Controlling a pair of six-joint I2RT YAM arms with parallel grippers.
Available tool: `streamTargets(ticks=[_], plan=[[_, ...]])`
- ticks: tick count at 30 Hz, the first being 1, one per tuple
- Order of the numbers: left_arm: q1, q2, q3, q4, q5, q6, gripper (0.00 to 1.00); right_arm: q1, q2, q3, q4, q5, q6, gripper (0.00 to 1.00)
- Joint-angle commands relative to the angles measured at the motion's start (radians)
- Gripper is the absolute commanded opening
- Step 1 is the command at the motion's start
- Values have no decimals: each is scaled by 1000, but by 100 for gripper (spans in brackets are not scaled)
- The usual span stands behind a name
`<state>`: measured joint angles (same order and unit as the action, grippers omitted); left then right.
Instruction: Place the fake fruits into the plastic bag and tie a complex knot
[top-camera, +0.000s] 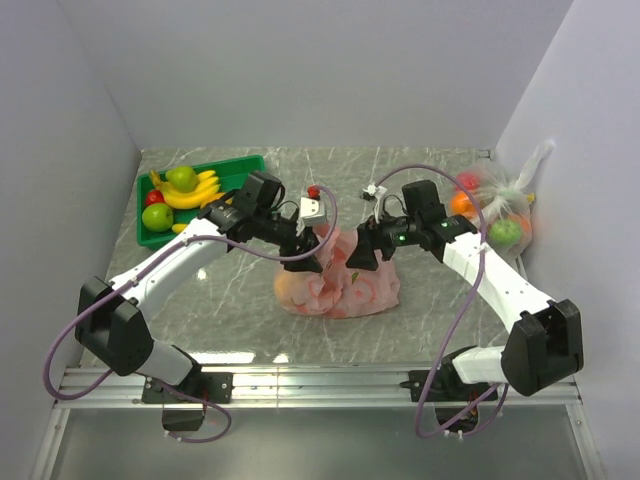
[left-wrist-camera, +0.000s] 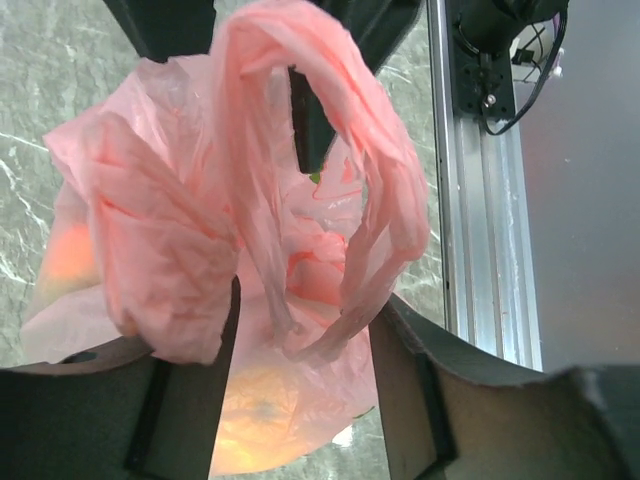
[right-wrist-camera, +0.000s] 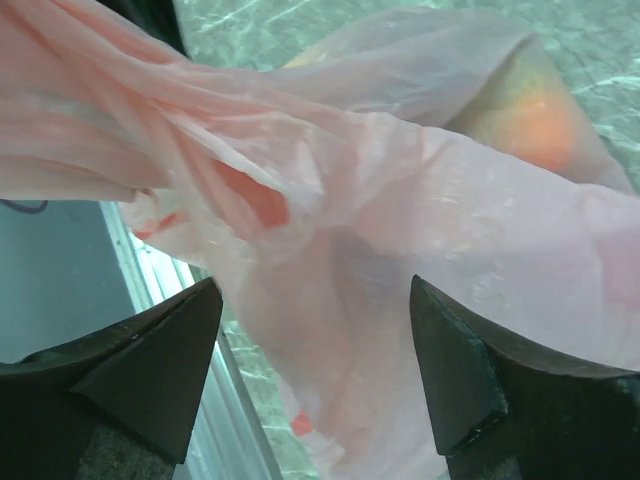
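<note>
The pink plastic bag (top-camera: 338, 288), with an orange fruit (left-wrist-camera: 255, 430) showing through it, is lying at the middle of the worktop (top-camera: 240, 320), while the left jaws at its 11 o'clock and the right jaws at its 1 o'clock are both standing open around its loose handle loops (left-wrist-camera: 385, 190), gripping nothing.

Inside the plastic bag (top-camera: 340, 285) the fake fruits (left-wrist-camera: 262, 428) show only as blurred orange glows through pink film, so their kinds and number cannot be told. The left fingers (left-wrist-camera: 100, 420) are cut off at 6 o'clock by their wrist view's edge, as are the right fingers (right-wrist-camera: 140, 370), where the bag also runs off at 9, 12 and 3 o'clock. On the left gripper, a red speck (top-camera: 313, 190) at 12 o'clock from the bag is too small to name.
</note>
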<state>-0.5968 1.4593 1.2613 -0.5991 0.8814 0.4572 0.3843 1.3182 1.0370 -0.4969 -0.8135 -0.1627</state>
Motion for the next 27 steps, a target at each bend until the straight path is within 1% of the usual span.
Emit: streamTargets(ticks=[1,3,4,6,7,8,9,10,11,14,15,19,21,23,27], plan=[[3,-21,0,39,16,-19,58,-24,-24,-21,4,-22,-24,79],[3,-19,4,35,16,-9,57,-24,-14,-28,21,-29,-28,74],[5,-19,4,33,13,-8,57,-25,-11,-29,32,-41,-23,68],[5,-17,6,13,16,9,53,-25,-5,-32,67,-55,-9,57],[5,-16,7,2,13,30,45,-24,-5,-31,90,-64,2,42],[5,-16,7,-7,13,40,40,-24,-1,-31,90,-68,6,36],[6,-19,6,-11,13,47,34,-24,3,-29,106,-72,11,27],[6,-20,4,-7,17,51,28,-24,4,-26,113,-70,18,6],[8,-23,4,2,33,48,19,-21,6,-25,119,-72,37,0],[0,-19,33,31,83,25,8,-19,9,-23,147,-79,75,0],[-11,-11,39,47,94,9,7,-12,9,-22,164,-79,84,0],[-34,24,55,116,107,-17,5,16,27,-11,162,-70,89,0],[-37,42,55,151,97,-63,4,28,35,-6,150,-64,72,0],[-43,53,52,200,65,-95,4,41,39,-2,129,-62,49,0],[-58,73,40,240,-8,-92,4,47,46,3,113,-85,37,0]])
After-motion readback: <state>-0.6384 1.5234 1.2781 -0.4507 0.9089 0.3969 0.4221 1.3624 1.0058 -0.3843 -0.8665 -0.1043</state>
